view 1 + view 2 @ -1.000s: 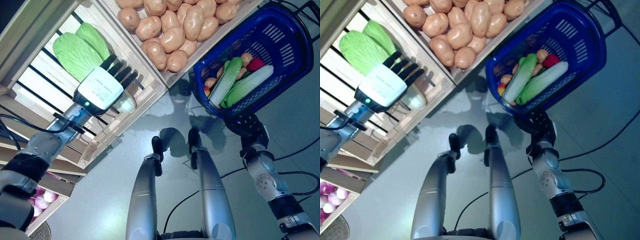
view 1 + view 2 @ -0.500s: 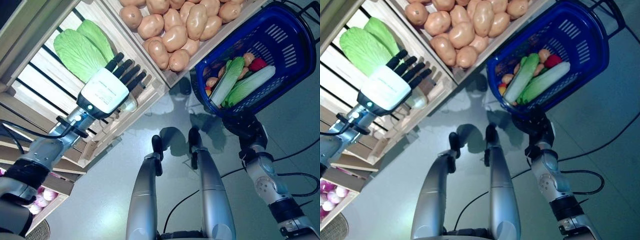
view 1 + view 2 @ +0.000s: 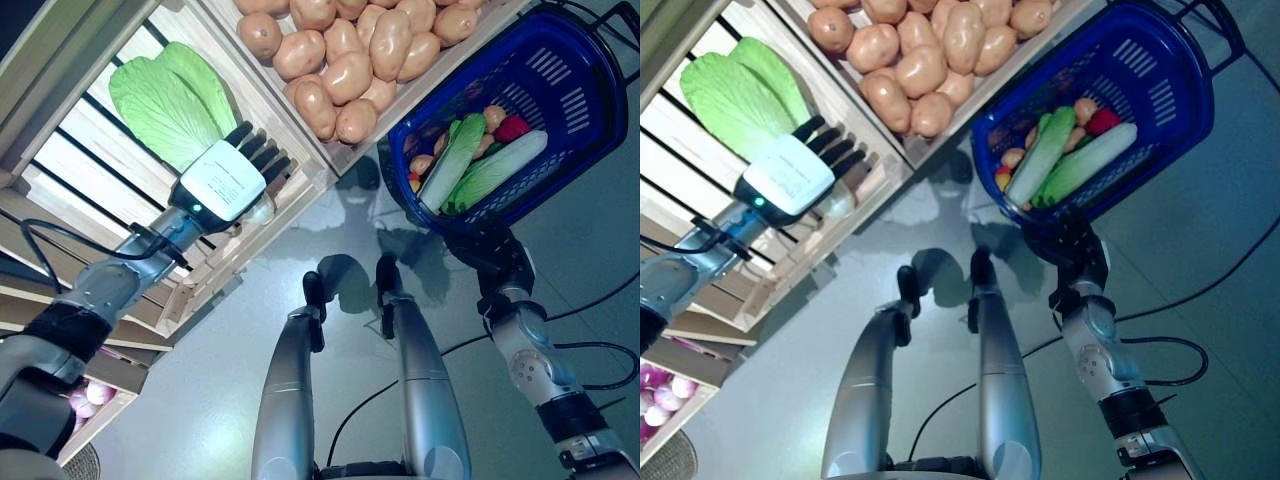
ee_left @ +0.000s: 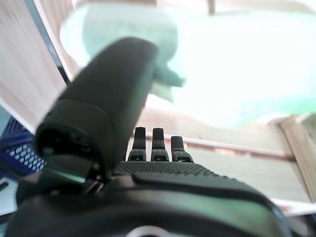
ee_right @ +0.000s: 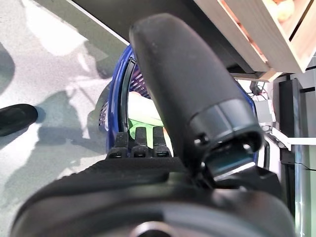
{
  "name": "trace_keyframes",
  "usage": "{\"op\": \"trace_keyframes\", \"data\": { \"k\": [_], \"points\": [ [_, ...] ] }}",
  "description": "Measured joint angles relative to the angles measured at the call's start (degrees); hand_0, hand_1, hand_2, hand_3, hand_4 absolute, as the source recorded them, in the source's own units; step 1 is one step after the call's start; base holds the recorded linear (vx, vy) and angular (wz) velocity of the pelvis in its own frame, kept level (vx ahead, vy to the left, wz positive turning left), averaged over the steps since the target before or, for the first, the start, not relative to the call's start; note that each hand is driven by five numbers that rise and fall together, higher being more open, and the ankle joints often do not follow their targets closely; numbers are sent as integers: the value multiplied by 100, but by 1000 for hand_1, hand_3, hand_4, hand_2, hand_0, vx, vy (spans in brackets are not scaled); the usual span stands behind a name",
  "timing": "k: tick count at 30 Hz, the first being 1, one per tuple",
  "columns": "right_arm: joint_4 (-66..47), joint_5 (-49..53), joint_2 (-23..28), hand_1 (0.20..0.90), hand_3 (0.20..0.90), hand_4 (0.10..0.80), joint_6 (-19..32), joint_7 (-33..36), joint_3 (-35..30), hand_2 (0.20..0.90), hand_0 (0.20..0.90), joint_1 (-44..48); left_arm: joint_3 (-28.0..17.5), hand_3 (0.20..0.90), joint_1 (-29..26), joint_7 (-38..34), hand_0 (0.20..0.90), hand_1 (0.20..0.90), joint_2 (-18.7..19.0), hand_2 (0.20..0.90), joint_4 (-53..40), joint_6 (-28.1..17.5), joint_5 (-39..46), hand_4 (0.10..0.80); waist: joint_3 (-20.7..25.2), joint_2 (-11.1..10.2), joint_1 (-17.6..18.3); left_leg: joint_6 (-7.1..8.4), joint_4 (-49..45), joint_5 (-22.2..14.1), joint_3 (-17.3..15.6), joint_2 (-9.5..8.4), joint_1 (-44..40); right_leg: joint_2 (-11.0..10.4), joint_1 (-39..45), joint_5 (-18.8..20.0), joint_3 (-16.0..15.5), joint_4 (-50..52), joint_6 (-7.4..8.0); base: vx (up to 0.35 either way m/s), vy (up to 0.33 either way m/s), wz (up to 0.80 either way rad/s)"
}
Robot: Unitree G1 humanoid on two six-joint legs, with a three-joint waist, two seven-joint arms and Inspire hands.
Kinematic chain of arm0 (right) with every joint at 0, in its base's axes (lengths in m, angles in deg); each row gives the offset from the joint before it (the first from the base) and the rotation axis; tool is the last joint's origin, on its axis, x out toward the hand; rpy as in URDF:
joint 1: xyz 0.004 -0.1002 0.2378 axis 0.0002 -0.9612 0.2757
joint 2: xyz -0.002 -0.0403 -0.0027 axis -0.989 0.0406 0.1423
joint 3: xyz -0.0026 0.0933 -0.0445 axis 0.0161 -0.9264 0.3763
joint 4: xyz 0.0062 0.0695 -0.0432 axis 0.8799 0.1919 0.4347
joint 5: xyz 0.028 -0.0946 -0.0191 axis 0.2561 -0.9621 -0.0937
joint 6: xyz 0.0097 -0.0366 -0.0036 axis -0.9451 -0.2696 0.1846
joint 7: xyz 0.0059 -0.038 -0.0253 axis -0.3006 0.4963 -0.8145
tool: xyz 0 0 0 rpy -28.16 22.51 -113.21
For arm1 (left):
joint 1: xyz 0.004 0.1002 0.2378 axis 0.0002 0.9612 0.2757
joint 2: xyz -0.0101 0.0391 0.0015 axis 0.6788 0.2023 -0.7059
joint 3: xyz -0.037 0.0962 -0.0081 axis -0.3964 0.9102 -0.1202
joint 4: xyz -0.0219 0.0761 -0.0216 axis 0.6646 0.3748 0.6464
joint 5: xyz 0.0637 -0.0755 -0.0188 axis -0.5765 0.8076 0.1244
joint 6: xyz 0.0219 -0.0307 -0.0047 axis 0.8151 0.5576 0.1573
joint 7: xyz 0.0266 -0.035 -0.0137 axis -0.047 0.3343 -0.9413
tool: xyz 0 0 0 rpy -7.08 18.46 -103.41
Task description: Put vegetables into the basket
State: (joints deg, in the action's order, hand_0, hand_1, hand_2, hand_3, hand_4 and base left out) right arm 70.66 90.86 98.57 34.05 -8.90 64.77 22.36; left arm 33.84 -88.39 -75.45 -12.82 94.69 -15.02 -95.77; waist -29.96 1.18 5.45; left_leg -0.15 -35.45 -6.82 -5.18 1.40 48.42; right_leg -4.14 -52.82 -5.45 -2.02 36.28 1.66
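Two pale green cabbages (image 3: 165,100) lie in a slatted wooden crate (image 3: 70,170). My left hand (image 3: 225,180) hovers over their white stem end inside the crate, fingers (image 4: 155,145) straight and holding nothing. The left wrist view shows a cabbage (image 4: 222,74) close beyond the thumb. A blue basket (image 3: 575,95) at the right holds two long green-and-white cabbages (image 3: 455,160), a red vegetable (image 3: 512,127) and a few small ones. My right hand (image 3: 490,250) sits under the basket's near rim (image 5: 123,84), fingers straight at it.
A second crate (image 3: 440,75) full of potatoes (image 3: 350,55) stands between the cabbage crate and the basket. Purple onions (image 3: 85,395) show in a lower crate at the bottom left. Grey floor lies below the crates.
My left hand has shifted a little to the right inside the crate, fingers still straight. The basket and right hand stay put.
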Motion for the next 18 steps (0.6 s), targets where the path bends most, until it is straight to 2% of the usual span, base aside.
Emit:
{"op": "trace_keyframes", "data": {
  "k": [3, 8, 15, 18],
  "points": [
    [17, 1, 0, 900, 900, 800, -1, 0, 0, 900, 900, -1, 2, 900, -4, 573, 900, 900, -78, 900, 57, 231, 336, 800, 0, -3, -4, 19, 2, -9, -1, 6, 16, 3, -14, 15, -1, -18, 14, 0, 0, 0],
    [21, 0, 1, 900, 900, 800, -1, 0, 2, 900, 900, 17, -5, 900, -43, 1093, 900, 900, -169, 900, 41, 423, 439, 800, 0, -5, -23, 4, 40, 2, 2, 16, 31, 10, -26, 15, -16, -53, 14, 0, 0, 0],
    [25, -49, 2, 900, 900, 800, -2, -1, 9, 900, 900, 188, 8, 900, -92, 1153, 900, 900, -172, 900, -16, 437, 414, 800, 0, -6, -31, -2, 52, 3, 14, 16, 51, 3, -26, 16, -35, -77, 14, 0, 0, 0],
    [25, -65, 2, 900, 900, 800, -2, -1, 9, 900, 900, 191, 10, 900, -19, 922, 900, 900, -185, 900, 20, 518, 381, 800, 0, -6, -26, -4, 36, 2, 28, 17, 67, 3, -26, 15, -49, -78, 13, 0, 0, 0]
  ]
}}
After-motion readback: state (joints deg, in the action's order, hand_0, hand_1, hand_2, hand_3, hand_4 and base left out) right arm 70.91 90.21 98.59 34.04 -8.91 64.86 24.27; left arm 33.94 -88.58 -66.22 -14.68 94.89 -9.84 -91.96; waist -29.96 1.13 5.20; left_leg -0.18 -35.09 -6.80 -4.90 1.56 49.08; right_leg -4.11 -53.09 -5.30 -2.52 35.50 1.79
